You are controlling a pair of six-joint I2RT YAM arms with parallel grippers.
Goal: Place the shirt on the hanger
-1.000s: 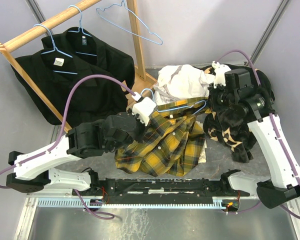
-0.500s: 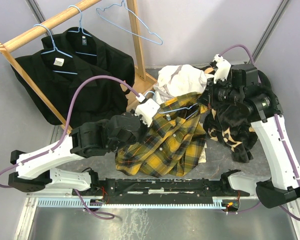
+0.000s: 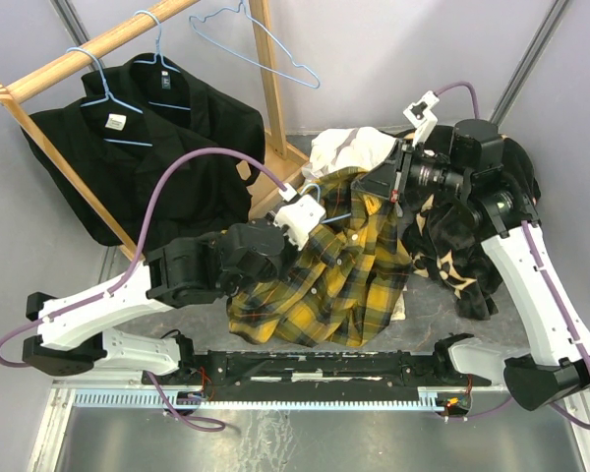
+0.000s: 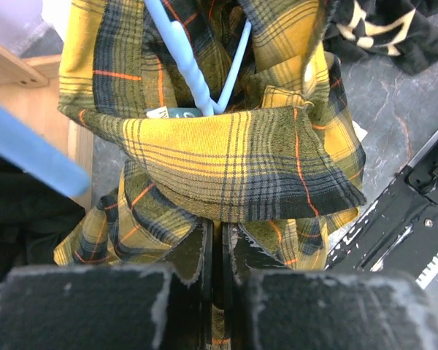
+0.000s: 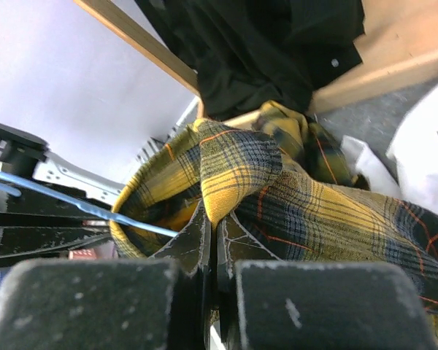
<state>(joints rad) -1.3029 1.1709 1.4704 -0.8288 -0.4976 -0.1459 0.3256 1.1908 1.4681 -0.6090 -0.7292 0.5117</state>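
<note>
The yellow-and-black plaid shirt (image 3: 346, 280) hangs bunched between both arms, its lower part resting on the table. My left gripper (image 3: 313, 218) is shut on a fold just below the collar (image 4: 226, 157). My right gripper (image 3: 391, 187) is shut on another fold of the shirt (image 5: 314, 197) at the upper right. The light-blue hanger (image 3: 314, 188) sits inside the neck opening. Its twisted stem (image 4: 196, 73) rises out of the collar in the left wrist view. One thin wire of it (image 5: 95, 210) crosses the right wrist view. The rest of it is hidden by cloth.
A wooden rack (image 3: 268, 93) stands at the back left with black shirts (image 3: 143, 147) on blue hangers and a spare hanger (image 3: 265, 47). A cream-white shirt (image 3: 346, 152) and a black patterned garment (image 3: 462, 246) lie at the right. A black rail (image 3: 324, 369) runs along the near edge.
Only the right gripper has risen with the shirt. The right gripper has swung up and to the left, and the collar area is lifted and spread wider around the hanger.
</note>
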